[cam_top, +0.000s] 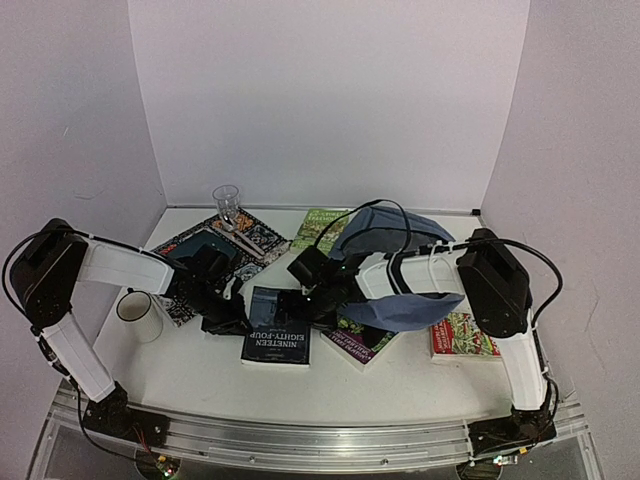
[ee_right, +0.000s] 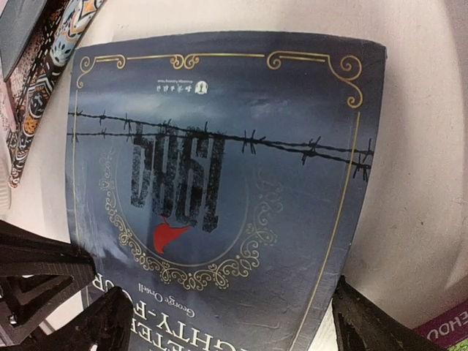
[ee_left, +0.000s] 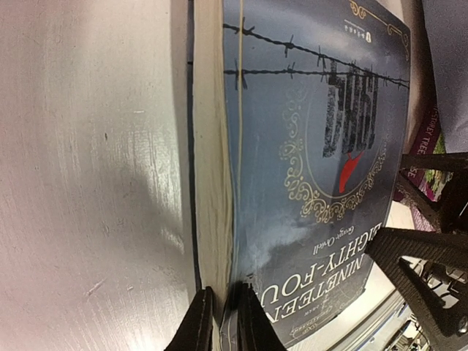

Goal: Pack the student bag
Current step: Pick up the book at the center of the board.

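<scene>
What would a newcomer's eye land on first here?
Both arms meet over a dark blue paperback, Nineteen Eighty-Four, lying mid-table. The left gripper pinches its edge, while the right gripper hangs open above the cover. To the right, a grey-blue backpack slumps around the right arm.

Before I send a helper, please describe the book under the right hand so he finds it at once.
Find the grey-blue bag right of the table's middle. Just left of it, nearer the front, lies a dark blue book. Unlike the colourful books around it, its cover shows barbed wire and the title Nineteen Eighty-Four.
</scene>
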`<state>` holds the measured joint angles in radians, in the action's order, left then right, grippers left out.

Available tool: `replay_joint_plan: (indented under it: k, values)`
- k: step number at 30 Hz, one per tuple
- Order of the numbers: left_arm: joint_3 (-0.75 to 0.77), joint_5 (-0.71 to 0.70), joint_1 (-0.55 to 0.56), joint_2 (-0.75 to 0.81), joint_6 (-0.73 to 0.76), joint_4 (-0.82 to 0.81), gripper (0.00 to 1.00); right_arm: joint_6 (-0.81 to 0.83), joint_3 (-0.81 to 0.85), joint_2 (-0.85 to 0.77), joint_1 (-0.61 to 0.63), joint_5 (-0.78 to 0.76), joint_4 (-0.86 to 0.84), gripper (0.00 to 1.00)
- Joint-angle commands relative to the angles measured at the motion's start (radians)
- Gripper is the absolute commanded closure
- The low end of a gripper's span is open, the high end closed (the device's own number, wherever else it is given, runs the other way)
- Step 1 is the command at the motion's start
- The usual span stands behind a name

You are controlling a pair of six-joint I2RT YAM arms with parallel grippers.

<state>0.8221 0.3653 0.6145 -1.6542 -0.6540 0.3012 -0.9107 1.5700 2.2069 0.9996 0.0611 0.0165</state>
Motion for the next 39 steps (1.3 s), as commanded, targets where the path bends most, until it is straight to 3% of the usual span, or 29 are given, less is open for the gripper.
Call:
replay_joint_plan:
  k: [1,9,16,27,31,35,39]
  values:
    - [-0.037,0.049,0.006,-0.038,0.003,-0.018,0.9,0.004,-0.007,0.073,0.0,0.18,-0.071,0.08]
    - [-0.052,0.12,0.002,-0.052,-0.019,-0.099,0.92,0.025,-0.043,0.021,0.0,0.437,-0.364,0.19]
    - [-0.048,0.146,0.001,-0.056,-0.041,-0.159,0.92,0.088,-0.032,-0.019,0.0,0.595,-0.456,0.27]
    - [-0.045,0.14,-0.006,-0.062,-0.042,-0.192,0.92,0.147,-0.112,-0.077,-0.001,0.697,-0.518,0.44]
    - [-0.036,0.146,-0.007,-0.068,-0.037,-0.194,0.95,0.124,-0.15,-0.09,-0.01,0.622,-0.514,0.47]
    - [-0.04,0.151,-0.01,-0.062,-0.035,-0.193,0.99,0.145,-0.12,-0.077,-0.015,0.365,-0.283,0.41]
    - [-0.049,0.162,-0.019,-0.065,-0.034,-0.19,1.0,0.155,-0.077,-0.054,-0.015,0.237,-0.104,0.32]
